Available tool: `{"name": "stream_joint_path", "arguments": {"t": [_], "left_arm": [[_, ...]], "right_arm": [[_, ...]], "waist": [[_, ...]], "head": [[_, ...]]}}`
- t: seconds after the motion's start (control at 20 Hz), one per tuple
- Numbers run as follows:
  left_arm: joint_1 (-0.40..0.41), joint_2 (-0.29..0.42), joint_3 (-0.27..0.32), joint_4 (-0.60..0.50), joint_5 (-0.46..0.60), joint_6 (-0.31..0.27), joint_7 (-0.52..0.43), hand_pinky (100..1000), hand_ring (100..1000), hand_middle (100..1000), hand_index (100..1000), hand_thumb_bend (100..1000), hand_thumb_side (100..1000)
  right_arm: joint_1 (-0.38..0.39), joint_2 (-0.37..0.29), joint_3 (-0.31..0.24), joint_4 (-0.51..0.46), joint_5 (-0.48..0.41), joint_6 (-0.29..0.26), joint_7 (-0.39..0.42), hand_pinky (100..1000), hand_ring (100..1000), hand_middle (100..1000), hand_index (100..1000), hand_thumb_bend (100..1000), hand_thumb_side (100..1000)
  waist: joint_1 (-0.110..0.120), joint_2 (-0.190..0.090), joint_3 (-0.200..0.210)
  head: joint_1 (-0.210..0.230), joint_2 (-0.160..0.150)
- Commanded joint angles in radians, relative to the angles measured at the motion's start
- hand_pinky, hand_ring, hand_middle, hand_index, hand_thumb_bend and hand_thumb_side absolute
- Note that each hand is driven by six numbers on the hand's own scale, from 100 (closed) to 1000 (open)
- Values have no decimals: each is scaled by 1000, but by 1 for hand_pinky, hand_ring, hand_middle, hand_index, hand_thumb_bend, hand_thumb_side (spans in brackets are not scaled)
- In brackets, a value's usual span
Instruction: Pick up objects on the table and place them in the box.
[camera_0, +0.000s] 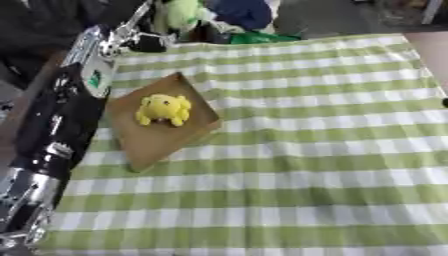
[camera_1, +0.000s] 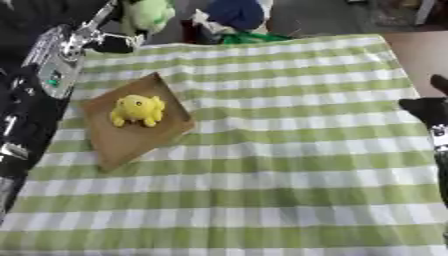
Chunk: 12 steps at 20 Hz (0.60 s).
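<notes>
On the left half of the left eye view, a shallow brown cardboard box lies askew on the green-and-white checked tablecloth, one corner pointing away from the robot. A small yellow plush toy already sits inside it, toward the far corner, touching the floor of the box. By its look the toy is light, soft and compressible, not fragile and not slippery; a grasp round its rounded body would probably serve better than one on its short limbs. The left arm runs along the table's left edge, black with silver joints. Its hand lies beyond the far corner of the box and apart from it, and whether the fingers are spread or curled, or hold anything, cannot be told. No other loose object is visible on the cloth, but whether anything is still to be placed in the box is unclear.

Toward the right edge of the right eye view, the right hand enters as a dark shape, cut off by the frame; its finger state cannot be told either. Beyond the table's far edge, green and blue soft-looking shapes are blurred and partly cropped, and what they are is unclear.
</notes>
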Motion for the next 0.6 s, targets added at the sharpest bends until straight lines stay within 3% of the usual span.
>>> {"name": "stream_joint_path", "arguments": {"t": [0.05,0.6], "left_arm": [[38,61,-7,-76,48,-13,-20,580,432,445,603,100,100],[238,79,-25,-120,97,-87,-98,622,495,495,657,142,100]], "right_arm": [[-4,-17,-10,-11,6,1,-7,894,781,620,928,100,669],[7,-16,-15,-4,11,2,-13,895,781,620,928,100,674]], "waist": [[-1,-20,5],[7,-29,17]], "head": [[-4,-4],[-5,17]]}}
